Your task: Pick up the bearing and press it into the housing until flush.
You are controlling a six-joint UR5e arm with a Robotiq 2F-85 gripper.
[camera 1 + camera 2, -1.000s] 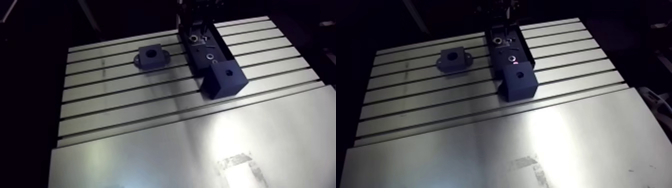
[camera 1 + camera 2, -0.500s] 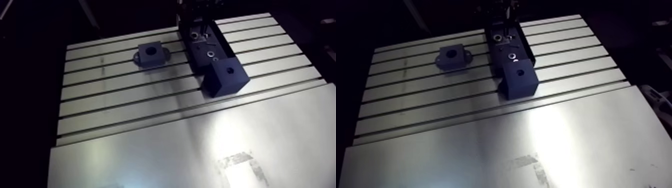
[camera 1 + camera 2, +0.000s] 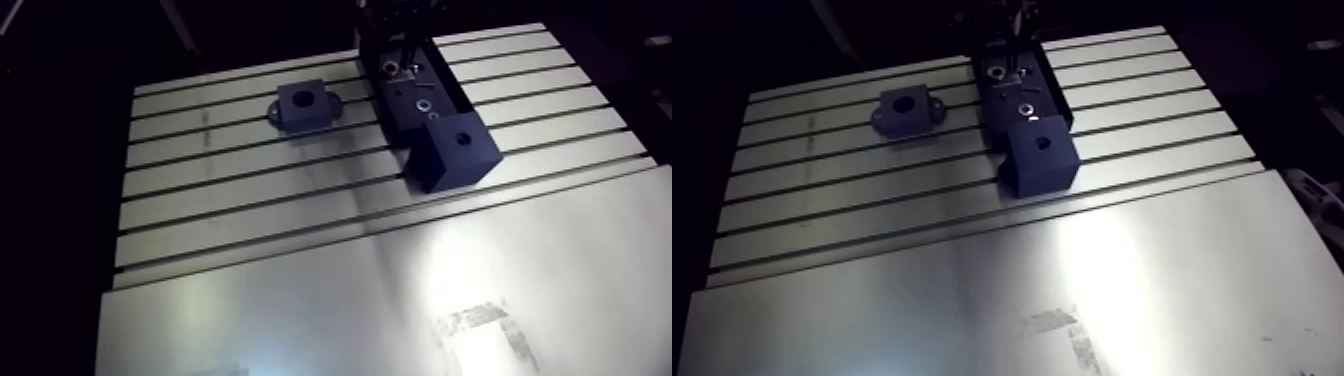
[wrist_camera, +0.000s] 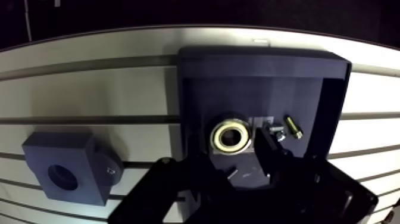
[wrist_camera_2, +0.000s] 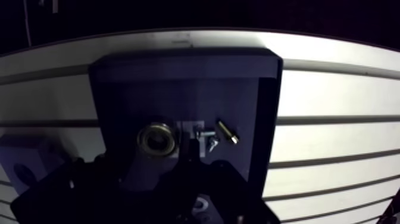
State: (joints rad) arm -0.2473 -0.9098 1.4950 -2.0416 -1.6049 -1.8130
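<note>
Black fingers of the gripper stand spread, one on each side of the bearing, with nothing pinched. Whether they touch it cannot be told. The one bearing, a pale ring, lies flat on the floor of the dark tray. Just beside it, past one finger, lie one bolt and two smaller fasteners. Outside the tray, well apart from the bearing, the one housing sits on the slotted table, its round bore facing up. In the arm view, one dark block with a hole stands at the tray's near end.
</note>
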